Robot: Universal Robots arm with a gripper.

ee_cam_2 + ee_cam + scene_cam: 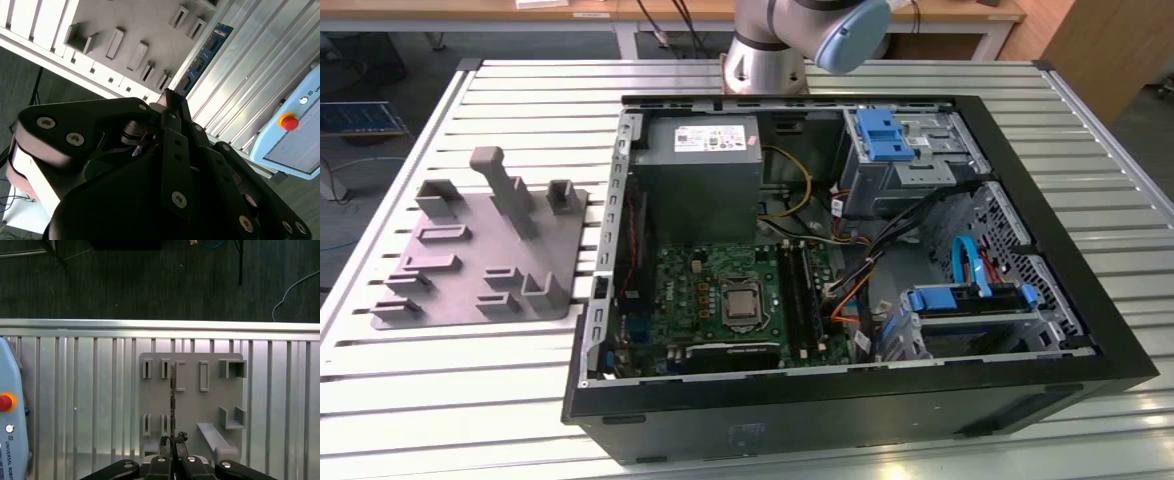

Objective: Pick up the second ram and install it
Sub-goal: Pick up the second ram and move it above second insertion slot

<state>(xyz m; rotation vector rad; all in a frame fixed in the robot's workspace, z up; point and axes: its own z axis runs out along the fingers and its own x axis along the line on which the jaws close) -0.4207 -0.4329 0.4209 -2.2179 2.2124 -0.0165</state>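
Firmly in the tool (172, 441), the second ram (172, 390), edge-on over grey fixture (192, 410).

Open computer case (854, 400) on a slatted metal table (440, 400). Grey plastic fixture (467, 270) stands beside the case at the exterior view's left; power supply (700, 175) and blue drive brackets (881, 128) inside it.

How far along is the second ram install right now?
Pickup looks done: the hand is shut on the second ram, held above the grey fixture. Not yet done: seating it in the motherboard inside the open case.
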